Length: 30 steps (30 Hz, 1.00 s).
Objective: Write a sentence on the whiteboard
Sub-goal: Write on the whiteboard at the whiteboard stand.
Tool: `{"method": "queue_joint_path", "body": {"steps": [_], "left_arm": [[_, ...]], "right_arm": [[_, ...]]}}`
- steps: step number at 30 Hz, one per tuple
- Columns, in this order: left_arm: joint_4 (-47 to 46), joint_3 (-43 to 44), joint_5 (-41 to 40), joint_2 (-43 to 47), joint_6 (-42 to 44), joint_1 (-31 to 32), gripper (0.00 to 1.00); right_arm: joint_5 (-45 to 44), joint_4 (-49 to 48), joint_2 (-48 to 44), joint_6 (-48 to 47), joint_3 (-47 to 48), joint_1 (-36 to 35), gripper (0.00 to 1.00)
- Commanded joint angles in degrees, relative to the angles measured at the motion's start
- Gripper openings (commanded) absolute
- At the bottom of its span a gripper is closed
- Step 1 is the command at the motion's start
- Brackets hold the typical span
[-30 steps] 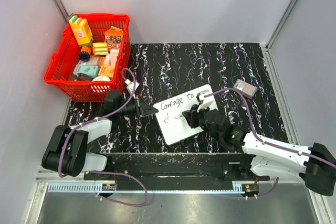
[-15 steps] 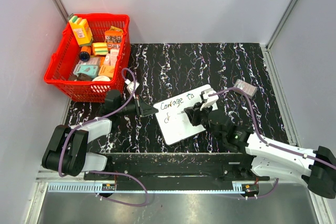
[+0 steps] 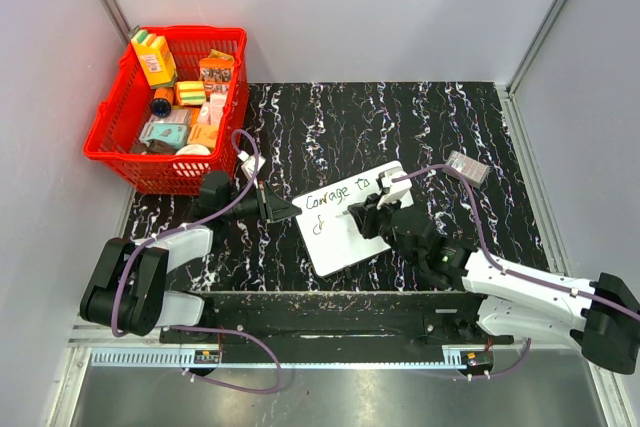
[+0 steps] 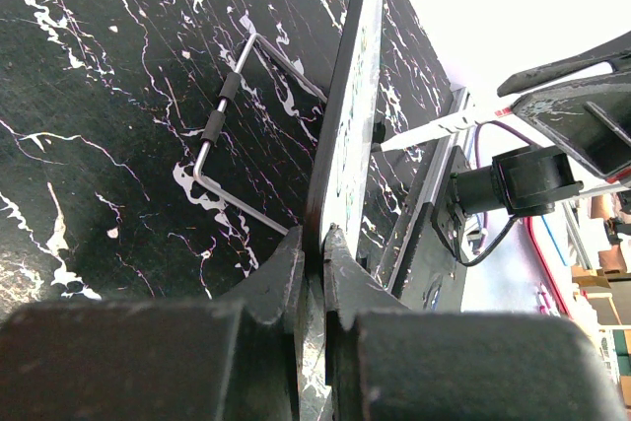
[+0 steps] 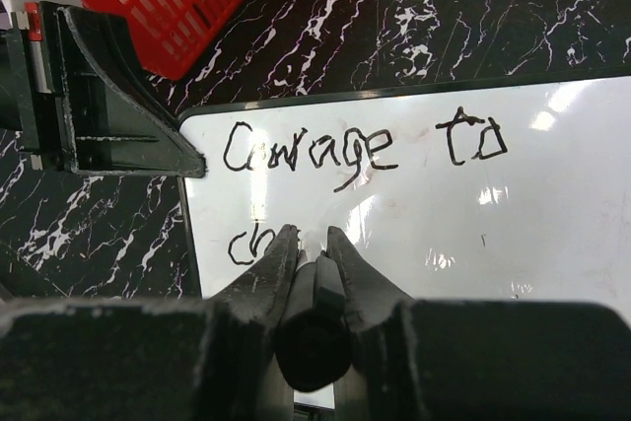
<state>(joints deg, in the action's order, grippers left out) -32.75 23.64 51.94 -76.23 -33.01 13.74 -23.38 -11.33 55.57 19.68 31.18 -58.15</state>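
My right gripper [image 5: 314, 239] was clamped on a white marker [image 5: 315, 315], the two fingers pressed against its barrel with the tip poking out between them onto the whiteboard [image 5: 463, 229]. The tip sat just right of the letters "ch", which began a second line. Above it ran the first line of the sentence [image 5: 325, 150], reading "Courage to" in thin dark strokes.

My left gripper [image 4: 314, 244] was pinched tight on the near-left edge of the whiteboard [image 4: 351, 115], one finger on each face, so that its wrist camera saw the board edge-on. A bent wire stand was joined to the back of the board.

From above, the whiteboard [image 3: 338, 247] lay near the middle of the black marbled table [image 3: 400, 117], its sides askew to the table's edges, with my left gripper [image 3: 290, 211] at its left corner and my right gripper [image 3: 360, 215] over its middle. A small grey box [image 3: 467, 167] lay to the right of the board, apart from it. A red basket [image 3: 108, 132] full of packets stood at the far-left corner, well apart from the board.
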Motion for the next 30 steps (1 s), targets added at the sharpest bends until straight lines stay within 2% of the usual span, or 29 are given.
{"method": "queue_joint_path", "body": {"steps": [1,30], "left_arm": [[-1.44,0.09,-6.24,-1.12,6.82,-0.99,0.0],[-1.52,0.0,-6.24,-1.03,6.74,-0.99,0.0]], "right_arm": [[-1.41,-3.08,1.2,-0.79,2.66,-0.3,0.0],[0.26,1.84,1.21,3.17,0.29,-0.3,0.0]]}}
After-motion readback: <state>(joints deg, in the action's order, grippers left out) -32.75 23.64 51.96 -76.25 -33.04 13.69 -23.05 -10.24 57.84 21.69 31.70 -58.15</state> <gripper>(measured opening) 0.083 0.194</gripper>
